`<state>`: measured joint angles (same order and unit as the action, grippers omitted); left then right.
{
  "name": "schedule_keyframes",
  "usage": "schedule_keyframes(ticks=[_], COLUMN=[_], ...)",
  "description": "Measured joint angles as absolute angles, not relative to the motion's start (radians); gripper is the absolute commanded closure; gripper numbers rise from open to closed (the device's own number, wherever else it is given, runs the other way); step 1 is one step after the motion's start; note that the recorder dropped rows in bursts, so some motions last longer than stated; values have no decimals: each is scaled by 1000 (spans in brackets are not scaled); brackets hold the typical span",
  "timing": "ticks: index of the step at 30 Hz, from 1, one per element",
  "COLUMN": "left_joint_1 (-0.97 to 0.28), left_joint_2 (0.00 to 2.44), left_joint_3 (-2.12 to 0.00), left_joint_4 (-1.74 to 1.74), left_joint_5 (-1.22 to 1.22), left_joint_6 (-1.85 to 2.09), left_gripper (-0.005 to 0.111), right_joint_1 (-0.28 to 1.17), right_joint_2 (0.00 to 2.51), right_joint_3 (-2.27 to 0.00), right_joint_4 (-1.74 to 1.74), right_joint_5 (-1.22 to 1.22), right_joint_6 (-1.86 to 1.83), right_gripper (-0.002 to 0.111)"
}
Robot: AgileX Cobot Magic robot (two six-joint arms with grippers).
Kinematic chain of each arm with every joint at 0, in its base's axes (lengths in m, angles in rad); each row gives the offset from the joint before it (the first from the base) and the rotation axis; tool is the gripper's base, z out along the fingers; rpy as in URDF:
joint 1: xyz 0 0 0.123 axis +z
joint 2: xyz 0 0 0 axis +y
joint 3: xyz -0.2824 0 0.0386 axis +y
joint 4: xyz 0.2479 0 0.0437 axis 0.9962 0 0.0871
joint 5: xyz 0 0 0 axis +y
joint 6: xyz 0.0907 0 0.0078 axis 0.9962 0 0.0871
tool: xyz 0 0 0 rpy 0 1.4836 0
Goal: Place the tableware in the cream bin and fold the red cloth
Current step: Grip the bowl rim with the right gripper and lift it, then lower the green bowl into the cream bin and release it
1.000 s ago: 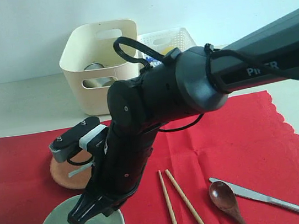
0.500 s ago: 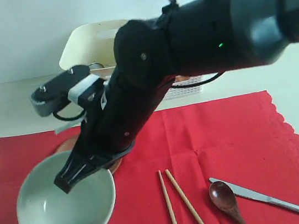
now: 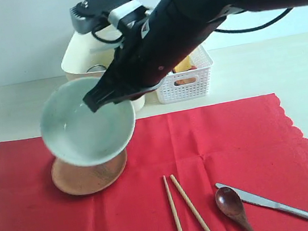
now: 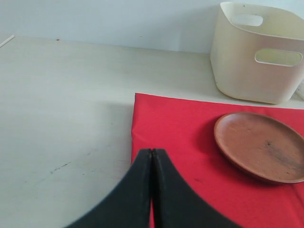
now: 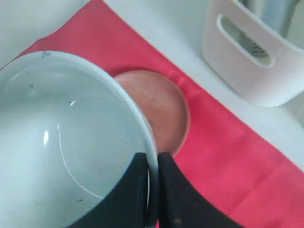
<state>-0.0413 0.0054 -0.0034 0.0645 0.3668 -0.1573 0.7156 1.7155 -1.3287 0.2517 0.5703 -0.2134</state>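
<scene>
left end effector (image 4: 151, 159) pressed together, empty, over red cloth (image 3: 231, 133) edge, bowl (image 3: 81, 128) tilted in air middle left, rim pinched by right end effector (image 3: 93, 101), plate (image 3: 85, 177) beneath on cloth, cream bin (image 3: 74, 60) upper middle, chopsticks (image 3: 184, 209), spoon (image 3: 229, 201), knife (image 3: 282, 208) lower right

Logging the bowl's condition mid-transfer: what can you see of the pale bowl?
The bowl is pale green-white, glossy, ceramic-looking, round, thin-rimmed, empty but for a few dark specks. It hangs tilted in the air, opening toward the exterior camera, above the wooden plate and red cloth. Only the right gripper touches it, jaws pinched over its rim.
</scene>
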Motion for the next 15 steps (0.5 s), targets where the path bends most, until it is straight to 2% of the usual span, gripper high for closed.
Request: schedule_keyframes(ticks=[15], left_joint_1=[-41], left_joint_2=[5], left_joint_3=[-3], left_joint_4=[64], left_joint_5=[367], left_joint_6=[-157], left_gripper=[107], right_joint_1=[508], right_joint_2=[1895], right_joint_3=[-1572], right_joint_4=[248], right_joint_5=[437], right_joint_6=[-232], right_gripper=[108])
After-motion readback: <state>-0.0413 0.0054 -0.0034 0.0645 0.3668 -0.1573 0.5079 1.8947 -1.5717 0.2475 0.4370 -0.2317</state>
